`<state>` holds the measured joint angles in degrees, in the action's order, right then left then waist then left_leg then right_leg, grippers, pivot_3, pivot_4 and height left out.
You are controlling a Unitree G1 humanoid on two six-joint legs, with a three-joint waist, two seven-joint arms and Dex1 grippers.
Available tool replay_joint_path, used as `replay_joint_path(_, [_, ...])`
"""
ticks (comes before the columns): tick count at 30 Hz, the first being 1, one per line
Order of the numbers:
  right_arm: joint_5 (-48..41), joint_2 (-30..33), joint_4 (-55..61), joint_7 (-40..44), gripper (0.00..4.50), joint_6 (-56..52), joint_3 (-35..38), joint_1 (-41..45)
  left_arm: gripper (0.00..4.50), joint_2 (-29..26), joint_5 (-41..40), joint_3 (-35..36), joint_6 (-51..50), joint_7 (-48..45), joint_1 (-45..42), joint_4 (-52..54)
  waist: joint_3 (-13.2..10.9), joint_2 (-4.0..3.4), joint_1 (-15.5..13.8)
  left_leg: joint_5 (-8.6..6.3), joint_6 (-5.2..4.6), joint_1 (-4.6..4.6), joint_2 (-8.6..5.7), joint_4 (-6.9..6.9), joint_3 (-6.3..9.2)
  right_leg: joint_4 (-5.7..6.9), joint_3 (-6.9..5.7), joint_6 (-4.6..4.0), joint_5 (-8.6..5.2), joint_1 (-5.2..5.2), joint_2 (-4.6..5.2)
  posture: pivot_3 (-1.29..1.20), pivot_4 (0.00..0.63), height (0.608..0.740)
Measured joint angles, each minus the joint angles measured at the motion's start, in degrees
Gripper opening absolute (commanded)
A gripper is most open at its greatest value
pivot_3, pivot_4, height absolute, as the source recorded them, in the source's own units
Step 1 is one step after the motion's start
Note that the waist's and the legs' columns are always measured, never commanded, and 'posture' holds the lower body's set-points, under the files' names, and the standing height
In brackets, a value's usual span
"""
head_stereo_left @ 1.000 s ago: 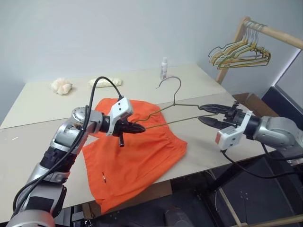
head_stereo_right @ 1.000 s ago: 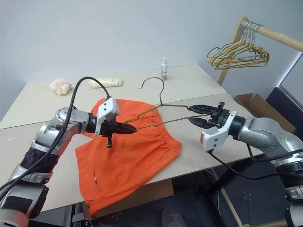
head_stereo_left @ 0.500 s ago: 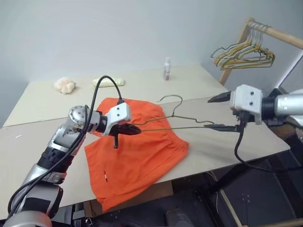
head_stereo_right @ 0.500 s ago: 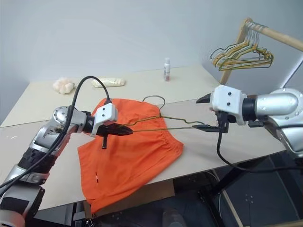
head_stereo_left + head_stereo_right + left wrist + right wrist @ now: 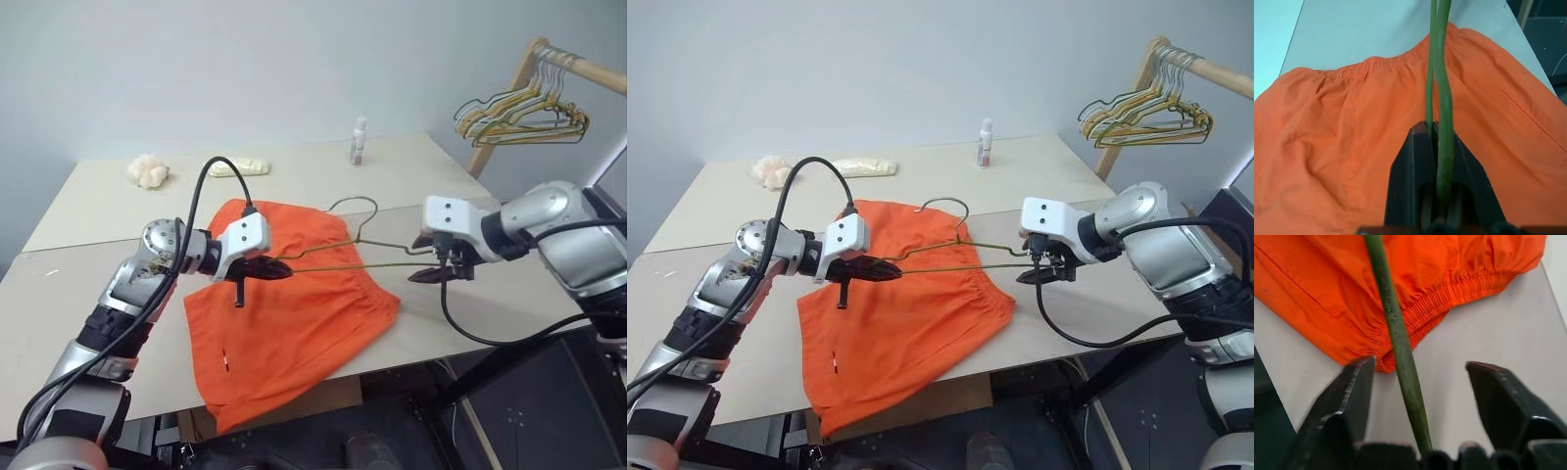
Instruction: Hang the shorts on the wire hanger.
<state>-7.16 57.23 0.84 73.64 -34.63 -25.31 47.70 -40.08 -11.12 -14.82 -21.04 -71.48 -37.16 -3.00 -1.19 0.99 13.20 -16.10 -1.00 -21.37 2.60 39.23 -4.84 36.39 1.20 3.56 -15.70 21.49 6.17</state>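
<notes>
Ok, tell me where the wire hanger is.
The wire hanger is held above the shorts at table centre, its left end pinched in the left gripper, its right end between the right gripper's open fingers.

Matt orange cloth shorts (image 5: 294,313), thin dull wire hanger (image 5: 367,257), smooth matt beige table (image 5: 88,284).

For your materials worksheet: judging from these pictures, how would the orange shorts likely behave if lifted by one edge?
The shorts would probably droop limply: the fabric lies wrinkled on the table, one leg sagging over its edge. They look thin, so likely light. The gathered waistband should stretch.
</notes>
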Motion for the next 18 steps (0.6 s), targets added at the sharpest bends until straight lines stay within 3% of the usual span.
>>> replay_joint_path(7, [2.67, -0.9, -0.57, 3.03, 0.02, 0.6, -0.48, 0.57, 0.0, 0.01, 0.05, 0.1, 0.01, 0.14, 0.17, 0.28, 0.0, 0.0, 0.15, 0.0, 0.0, -0.01, -0.01, 0.06, -0.02, 0.26, 0.06, 0.01, -0.01, 0.13, 0.0, -0.24, 0.0, 0.74])
replay_joint_path(15, [3.69, -1.64, 0.03, 4.53, 0.02, 3.68, 0.2, -0.58, 0.0, -0.63, -0.68, 2.11, 2.31, -2.53, 1.93, 0.59, 0.01, -0.01, 0.23, 0.02, 0.02, -0.49, 0.0, 0.24, -0.03, 0.45, 0.09, 0.01, -0.01, 0.63, -0.01, -0.24, 0.0, 0.74])
replay_joint_path(18, [2.81, -0.43, 1.94, 5.57, 0.0, 4.48, 2.13, -3.65, 0.76, -0.85, -2.81, 3.03, 5.49, -5.72, 2.38, 0.45, 0.01, -0.02, 0.06, 0.0, -0.01, -0.76, 0.03, 0.54, 0.03, 0.53, 0.01, 0.02, -0.02, 0.72, -0.03, -0.24, 0.0, 0.74])
